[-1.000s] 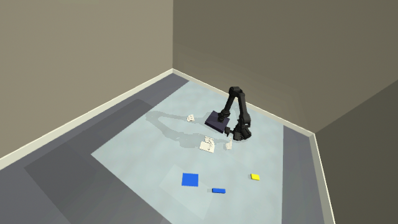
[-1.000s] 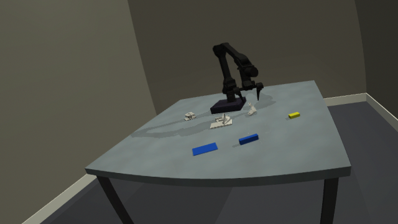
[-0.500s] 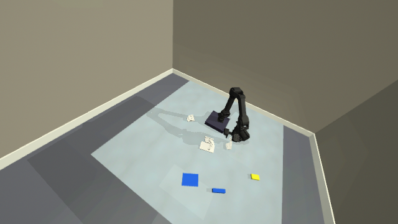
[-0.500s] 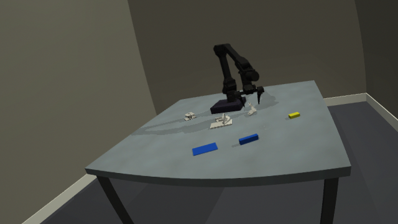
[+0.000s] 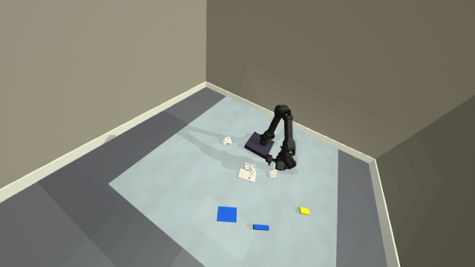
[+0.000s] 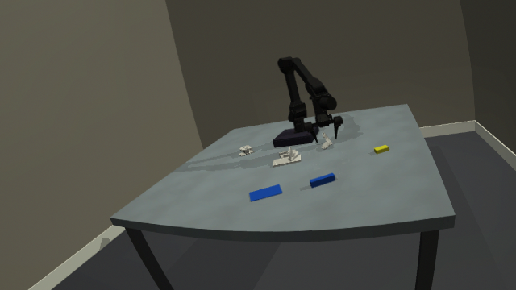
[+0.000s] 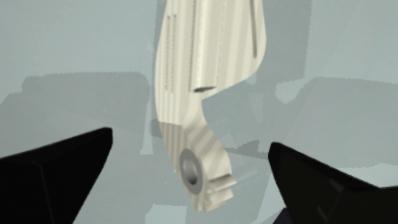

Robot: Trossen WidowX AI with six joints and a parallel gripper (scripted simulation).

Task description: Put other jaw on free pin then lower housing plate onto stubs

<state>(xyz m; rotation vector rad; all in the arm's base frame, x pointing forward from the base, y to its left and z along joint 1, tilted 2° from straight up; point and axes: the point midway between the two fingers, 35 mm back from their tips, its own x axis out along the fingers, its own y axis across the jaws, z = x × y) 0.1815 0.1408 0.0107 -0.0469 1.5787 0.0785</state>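
The loose cream jaw [image 5: 273, 173] [image 6: 326, 144] [image 7: 215, 45] rests on the table to the right of the base. The wrist view shows its grey-ringed hole and gear teeth at its lower end. My gripper [image 6: 326, 139] [image 7: 193, 143] is open and empty, its fingers on either side of the jaw's toothed end, with space on both sides. The cream base [image 5: 244, 174] [image 6: 282, 162] stands mid-table with the other jaw on it; its pins are too small to make out. A small cream part [image 5: 224, 143] [image 6: 246, 151], apparently the housing plate, lies to the left of the arm's base.
The dark arm base [image 5: 256, 145] [image 6: 292, 139] stands behind the cream base. A flat blue square [image 5: 226, 214] [image 6: 265, 192] and a blue bar [image 5: 261, 227] [image 6: 322, 180] lie toward the front. A yellow block [image 5: 304, 211] [image 6: 381, 149] lies at the right.
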